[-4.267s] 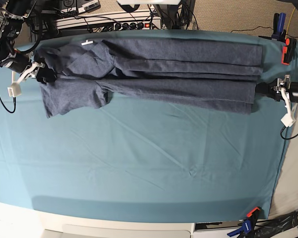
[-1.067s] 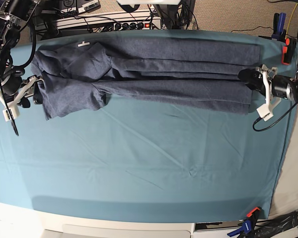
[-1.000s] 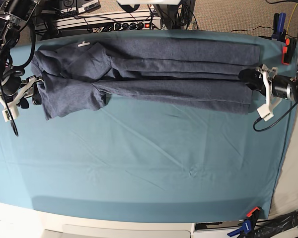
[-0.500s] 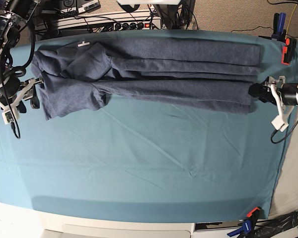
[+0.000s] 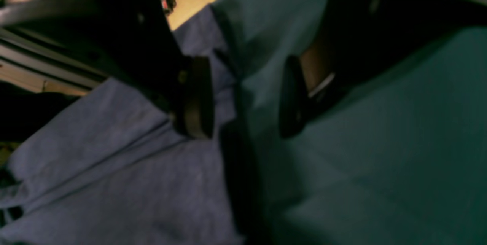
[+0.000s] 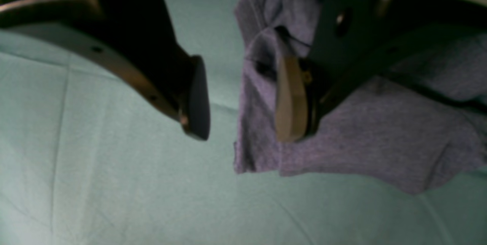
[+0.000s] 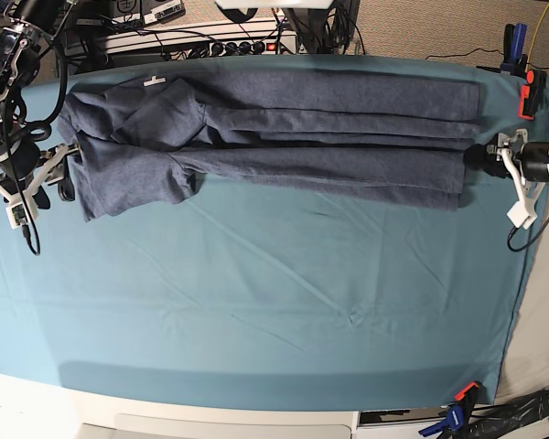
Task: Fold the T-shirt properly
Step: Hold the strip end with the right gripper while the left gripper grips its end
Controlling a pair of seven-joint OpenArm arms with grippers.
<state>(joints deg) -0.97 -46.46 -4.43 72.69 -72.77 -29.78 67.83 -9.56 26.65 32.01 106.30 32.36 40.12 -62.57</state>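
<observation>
The slate-blue T-shirt lies folded into a long band across the far part of the teal cloth, with a sleeve spread at its left end. My left gripper sits just off the shirt's right end. In the left wrist view that gripper is open, with the T-shirt edge running under the gap and nothing clamped. My right gripper is at the sleeve end. In the right wrist view this gripper is open too, one finger over the T-shirt and the other over bare cloth.
The teal table cloth covers the whole table. An orange clamp grips the far right edge and another clamp the near right corner. A power strip and cables lie behind the table.
My left gripper has drawn back to the right, off the shirt's end where it sat a second ago. The right gripper has risen, shifted and turned. The shirt has not moved.
</observation>
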